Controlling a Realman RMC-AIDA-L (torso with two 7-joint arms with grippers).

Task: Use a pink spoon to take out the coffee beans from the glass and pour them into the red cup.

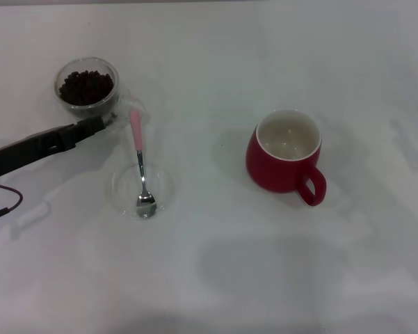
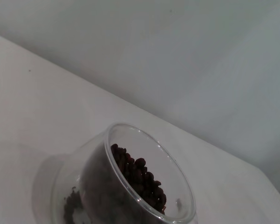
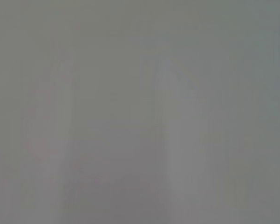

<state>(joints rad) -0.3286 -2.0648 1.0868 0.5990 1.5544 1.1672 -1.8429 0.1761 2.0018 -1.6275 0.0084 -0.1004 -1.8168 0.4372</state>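
The left pincer (image 1: 101,125) sits right at the near side of the glass (image 1: 87,87); whether it grips, I cannot tell. Coffee beans (image 1: 87,85) heaped inside. The pink spoon (image 1: 140,161) lies on the desk (image 1: 278,278), bowl in a flat clear dish (image 1: 122,189), long axis running away from the robot, pink handle toward the glass. It looks light, stiff and slick: take the handle. Red cup (image 1: 284,158) waits well apart, on the right. Right pincer unseen.

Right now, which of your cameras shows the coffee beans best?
The head view: it looks straight down into the glass, so the whole heap of coffee beans shows. The left wrist view sees the coffee beans close up but only partly, through the open mouth of the glass. The right wrist view shows none.
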